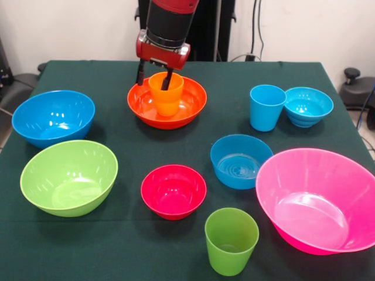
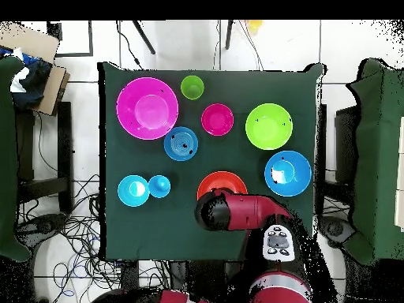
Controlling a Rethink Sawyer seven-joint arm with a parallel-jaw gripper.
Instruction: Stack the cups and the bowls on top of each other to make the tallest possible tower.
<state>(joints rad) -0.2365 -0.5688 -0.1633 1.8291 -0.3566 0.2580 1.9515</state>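
The orange cup (image 1: 167,96) stands upright inside the wide orange bowl (image 1: 192,106) at the far middle of the table. My gripper (image 1: 154,76) is open over the cup's rim, with one finger outside its wall and the other finger (image 1: 167,79) inside the cup. In the overhead view the arm (image 2: 237,211) hides the cup and gripper, and only the orange bowl's rim (image 2: 222,177) shows. The light blue cup (image 1: 266,108) stands beside the small turquoise bowl (image 1: 307,105). The green cup (image 1: 231,240) stands near the front edge.
On the table stand the large blue bowl (image 1: 53,117), the lime green bowl (image 1: 69,177), the small red bowl (image 1: 173,190), the medium blue bowl (image 1: 240,161) and the large pink bowl (image 1: 319,199). All stand open side up.
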